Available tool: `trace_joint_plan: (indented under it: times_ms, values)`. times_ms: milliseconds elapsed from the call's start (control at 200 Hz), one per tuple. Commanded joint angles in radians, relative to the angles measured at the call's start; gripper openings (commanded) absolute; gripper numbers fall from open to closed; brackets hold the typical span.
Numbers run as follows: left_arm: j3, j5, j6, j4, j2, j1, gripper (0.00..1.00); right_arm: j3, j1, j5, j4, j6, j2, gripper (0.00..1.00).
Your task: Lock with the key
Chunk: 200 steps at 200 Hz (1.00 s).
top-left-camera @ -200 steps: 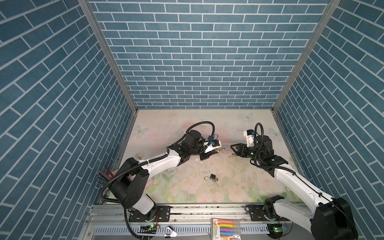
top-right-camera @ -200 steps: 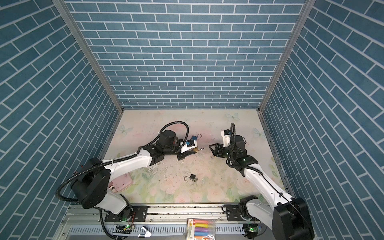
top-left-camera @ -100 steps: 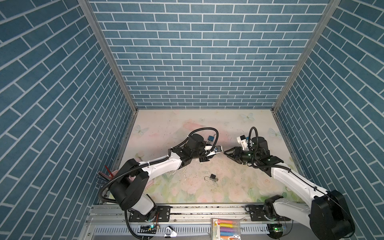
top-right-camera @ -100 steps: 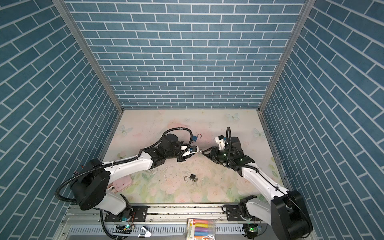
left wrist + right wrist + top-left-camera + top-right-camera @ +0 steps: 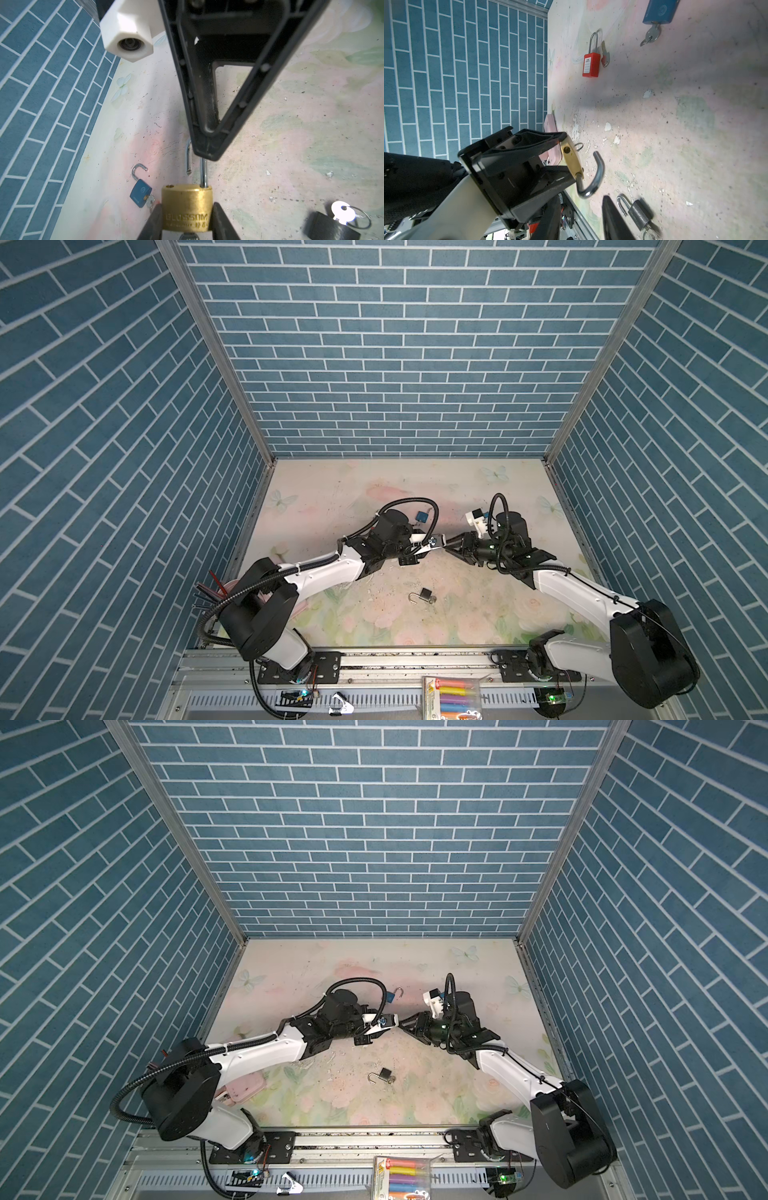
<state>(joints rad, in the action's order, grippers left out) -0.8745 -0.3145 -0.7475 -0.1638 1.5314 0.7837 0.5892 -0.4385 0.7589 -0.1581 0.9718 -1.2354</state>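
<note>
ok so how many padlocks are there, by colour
brass padlock: 1
blue padlock: 1
red padlock: 1
dark grey padlock: 1
total: 4

"BLOSSOM" stamped on brass padlock (image 5: pixel 187 207) body; smaller line beneath illegible; red padlock (image 5: pixel 591 64) label unreadable
</note>
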Motion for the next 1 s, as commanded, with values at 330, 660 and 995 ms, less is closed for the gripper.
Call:
trace_joint_plan:
  times_ms: [330, 660, 995]
  values:
    - [-0.005, -0.035, -0.003, -0.004, 0.021, 0.015, 0.00, -0.001, -0.002, -0.052, -0.036, -0.085, -0.010, 0.11]
    - [-0.019, -0.051, 0.021, -0.005, 0.036, 0.025, 0.00, -0.047, -0.002, -0.011, -0.129, -0.297, -0.001, 0.00]
    - [-0.012, -0.055, 0.034, -0.046, 0.039, 0.026, 0.00, -0.081, -0.002, 0.082, -0.227, -0.335, -0.056, 0.00]
